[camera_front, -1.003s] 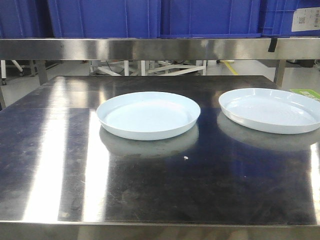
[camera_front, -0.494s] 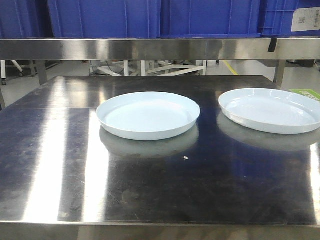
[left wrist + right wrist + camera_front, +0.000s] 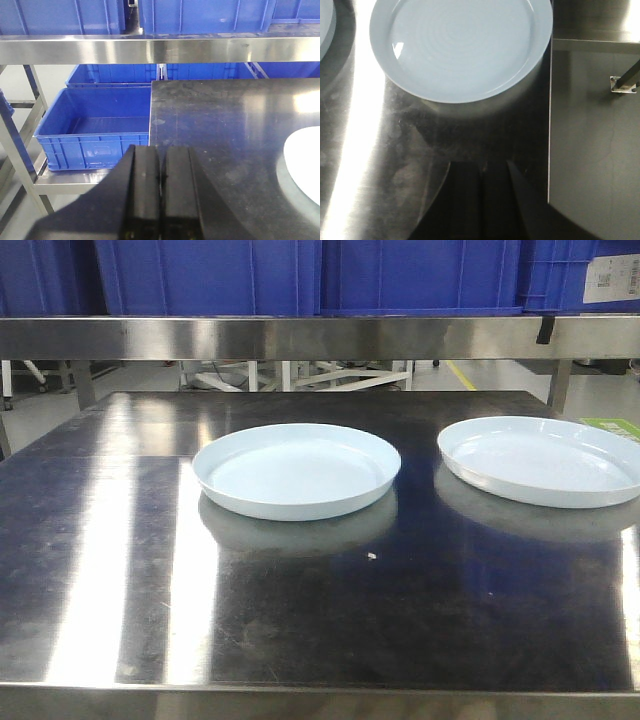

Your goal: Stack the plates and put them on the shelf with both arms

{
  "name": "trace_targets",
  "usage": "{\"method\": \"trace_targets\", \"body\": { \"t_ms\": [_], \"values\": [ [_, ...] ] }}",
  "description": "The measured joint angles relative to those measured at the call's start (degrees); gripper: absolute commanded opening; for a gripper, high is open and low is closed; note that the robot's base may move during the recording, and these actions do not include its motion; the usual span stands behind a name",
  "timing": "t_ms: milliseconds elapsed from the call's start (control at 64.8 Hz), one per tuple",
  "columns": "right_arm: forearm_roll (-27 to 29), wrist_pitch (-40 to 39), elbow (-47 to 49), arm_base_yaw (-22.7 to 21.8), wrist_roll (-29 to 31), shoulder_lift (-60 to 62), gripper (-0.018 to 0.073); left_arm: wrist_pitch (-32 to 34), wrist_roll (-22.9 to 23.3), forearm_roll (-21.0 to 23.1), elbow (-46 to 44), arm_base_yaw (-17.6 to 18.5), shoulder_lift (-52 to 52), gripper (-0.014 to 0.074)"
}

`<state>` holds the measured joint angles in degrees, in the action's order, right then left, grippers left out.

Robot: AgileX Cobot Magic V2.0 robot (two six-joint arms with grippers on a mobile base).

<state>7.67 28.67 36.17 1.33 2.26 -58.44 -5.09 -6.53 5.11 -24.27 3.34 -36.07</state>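
2 round pale-blue plates (image 3: pixel 296 470), low rims

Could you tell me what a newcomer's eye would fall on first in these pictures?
Two pale-blue plates lie apart on the shiny steel tabletop: the left plate near the middle, the right plate by the right edge. Behind them, big blue crates sit on the steel shelf. In the wrist views, the left gripper and right gripper have their fingers pressed shut.

Left gripper (image 3: pixel 161 152) is chunky, flat-sided matte black; right gripper (image 3: pixel 480 167) looks identical, but it's pretty shadowy.
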Motion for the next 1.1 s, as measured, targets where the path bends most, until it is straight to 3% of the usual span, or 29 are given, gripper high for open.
{"method": "trace_targets", "body": {
  "t_ms": [371, 556, 695, 973, 1096],
  "values": [
    [1.2, 15.8, 21.0, 0.0, 0.0, -19.1, 0.0074, 0.0, 0.0, 0.0, 0.0, 0.0, 0.0, 0.0082],
    [1.3, 24.9, 34.0, -0.3, 0.0, -30.3, 0.0264, -0.1, 0.0, 0.0, 0.1, 0.0, 0.0, 0.0082],
    [2.3, 26.6, 41.3, -2.2, 0.0, -37.0, 0.0347, -0.1, 0.0, 0.0, 0.1, 0.0, 0.0, 0.0082],
    [4.4, 27.4, 50.8, -6.9, 0.0, -47.2, 0.035, -0.1, 0.0, 0.0, 0.1, 0.0, 0.0, 0.0082],
    [4.4, 28.3, 53.9, -8.3, 0.0, -50.6, 0.0408, -0.1, 0.0, 0.0, 0.1, 0.0, 0.0, 0.0082]
  ]
}}
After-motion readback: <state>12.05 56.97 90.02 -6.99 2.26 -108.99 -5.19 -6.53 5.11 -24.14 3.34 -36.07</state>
